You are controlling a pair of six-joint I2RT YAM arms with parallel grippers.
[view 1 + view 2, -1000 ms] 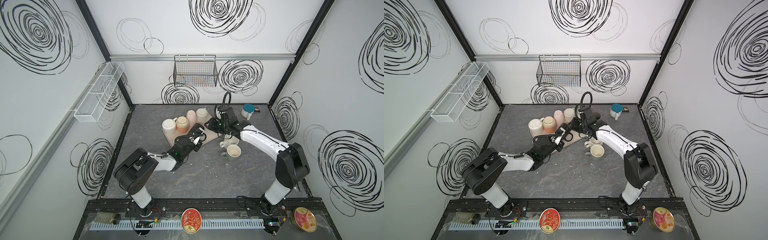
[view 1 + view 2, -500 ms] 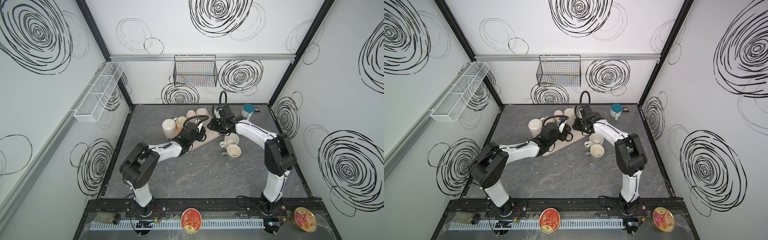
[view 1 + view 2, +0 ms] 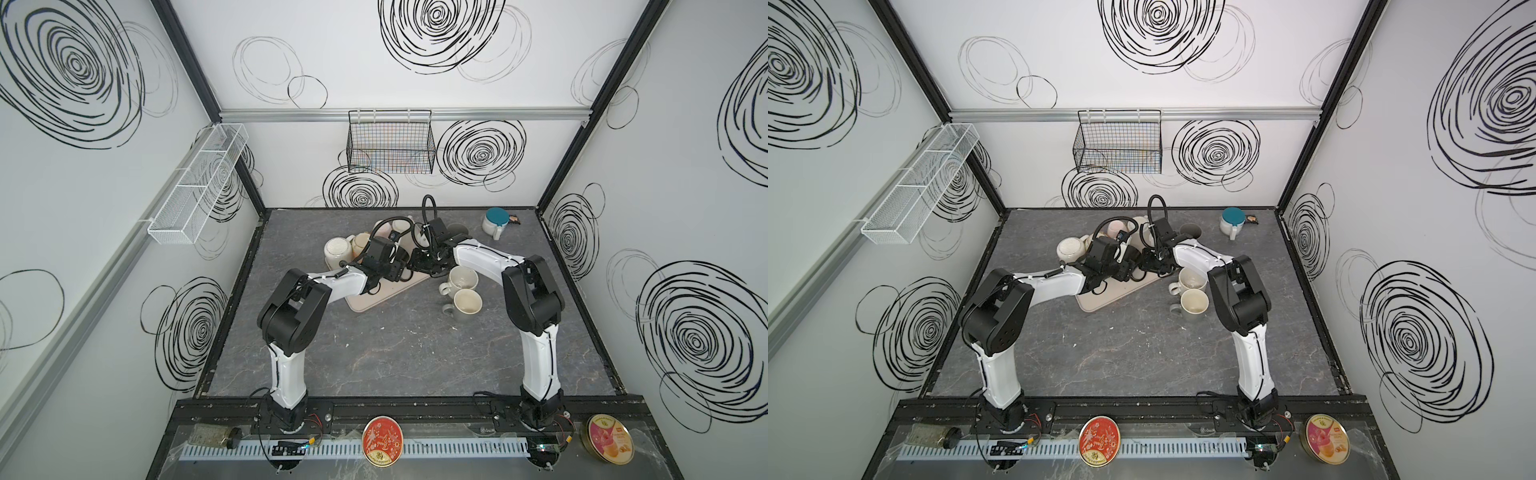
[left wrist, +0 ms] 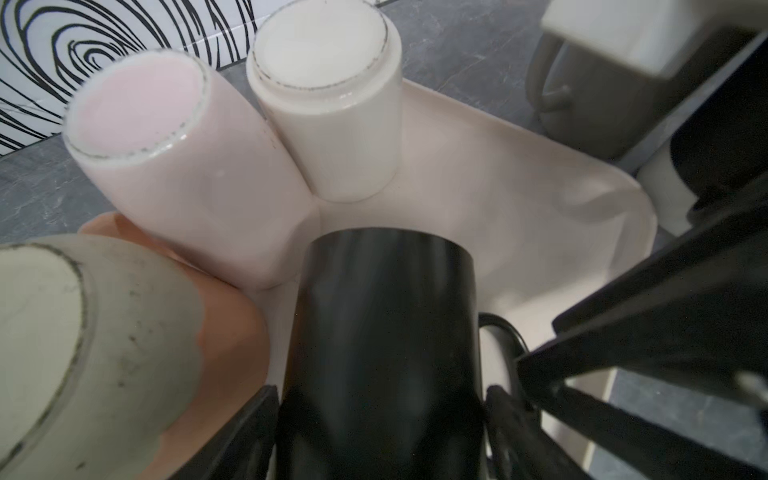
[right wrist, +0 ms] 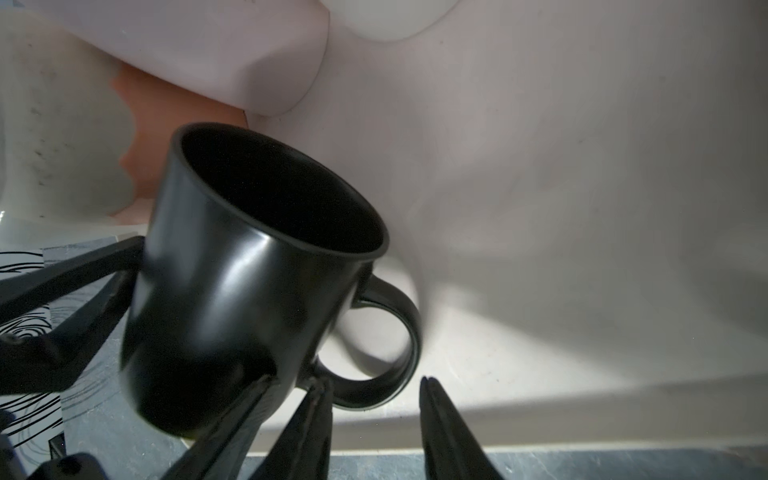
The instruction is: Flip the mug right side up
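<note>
Now the glossy black ceramic mug lies lengthwise straight ahead of the left pincer, base end between its wide-spread jaws, mouth pointing away; the right pincer, part-open, straddles the handle (whether either truly grips, I cannot tell).

Both top views: bright, even light, shadows soft and faint on the grey marbled tabletop, straight lines staying straight even near the edges. Wrist views are dimmer. In the right wrist view the glossy black ceramic mug carries streak highlights and throws a soft shadow on the beige plastic tray; the light is probably overhead. In the left wrist view the pale pink ceramic mug is fairly sharp.
</note>
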